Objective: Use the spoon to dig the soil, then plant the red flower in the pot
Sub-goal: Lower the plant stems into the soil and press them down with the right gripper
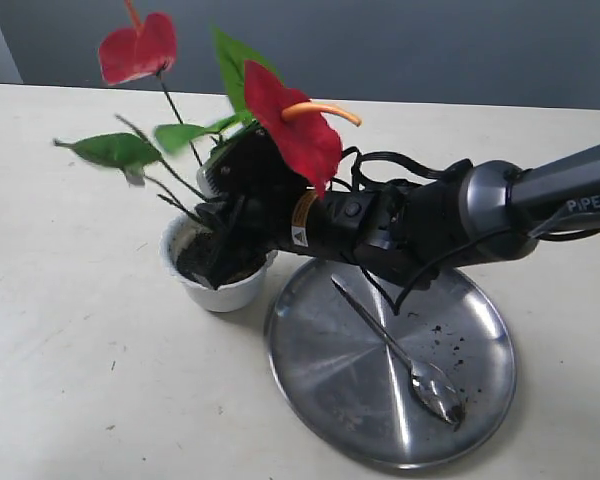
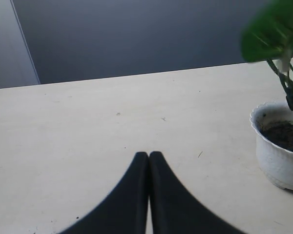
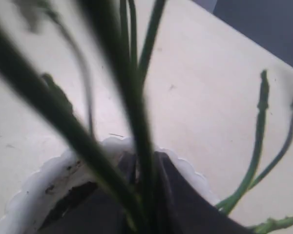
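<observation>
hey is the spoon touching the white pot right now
Apart. The exterior view shows the spoon lying on the steel plate, with bare plate and table between it and the pot.

We cannot see the red flower's [image 1: 280, 120] root end behind the right end effector [image 1: 223, 240], its stems blur in the right wrist view, and the pot [image 2: 279, 146] is cut off in the left wrist view.
</observation>
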`<state>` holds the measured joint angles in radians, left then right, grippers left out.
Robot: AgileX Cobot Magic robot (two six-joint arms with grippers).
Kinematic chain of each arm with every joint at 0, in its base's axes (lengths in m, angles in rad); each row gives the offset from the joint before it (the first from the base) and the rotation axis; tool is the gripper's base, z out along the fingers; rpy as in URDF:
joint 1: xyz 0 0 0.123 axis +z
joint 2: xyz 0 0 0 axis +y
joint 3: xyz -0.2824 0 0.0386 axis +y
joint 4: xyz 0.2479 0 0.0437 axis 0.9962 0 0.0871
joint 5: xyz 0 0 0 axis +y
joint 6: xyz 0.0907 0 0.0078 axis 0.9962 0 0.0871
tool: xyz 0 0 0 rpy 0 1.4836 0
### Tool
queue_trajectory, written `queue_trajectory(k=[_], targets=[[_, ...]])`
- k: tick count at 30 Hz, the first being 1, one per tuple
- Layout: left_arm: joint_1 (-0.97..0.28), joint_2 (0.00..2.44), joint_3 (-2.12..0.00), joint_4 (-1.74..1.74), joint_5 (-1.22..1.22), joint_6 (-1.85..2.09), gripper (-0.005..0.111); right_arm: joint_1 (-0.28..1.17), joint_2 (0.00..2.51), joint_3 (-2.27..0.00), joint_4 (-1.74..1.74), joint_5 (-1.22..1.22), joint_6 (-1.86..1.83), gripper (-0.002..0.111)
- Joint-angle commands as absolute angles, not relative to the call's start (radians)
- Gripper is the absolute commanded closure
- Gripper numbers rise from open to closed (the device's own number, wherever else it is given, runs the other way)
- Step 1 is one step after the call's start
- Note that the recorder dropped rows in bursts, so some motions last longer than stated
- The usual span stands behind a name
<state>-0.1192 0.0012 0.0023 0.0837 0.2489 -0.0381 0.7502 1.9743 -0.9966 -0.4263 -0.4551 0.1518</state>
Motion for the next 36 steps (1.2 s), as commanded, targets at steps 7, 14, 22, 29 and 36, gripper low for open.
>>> queue_trajectory(k=[7,14,22,29,36], targets=[[-0.125,0.0,0.0,0.082,0.239,-0.042,0.106,0.791,1.961,-0.976,-0.44,-0.293,0.161,0.083],[-0.125,0.0,0.0,0.082,0.239,-0.042,0.106,0.791,1.943,-0.976,-0.436,-0.224,0.161,0.083],[-0.125,0.0,0.0,0.082,0.239,-0.042,0.106,0.791,1.905,-0.976,-0.436,-0.212,0.161,0.083],[-0.125,0.0,0.0,0.082,0.239,-0.042,0.106,0.791,1.887,-0.976,-0.432,-0.212,0.17,0.083],[-0.125,0.0,0.0,0.082,0.239,-0.042,0.106,0.791,1.887,-0.976,-0.432,-0.212,0.18,0.083]])
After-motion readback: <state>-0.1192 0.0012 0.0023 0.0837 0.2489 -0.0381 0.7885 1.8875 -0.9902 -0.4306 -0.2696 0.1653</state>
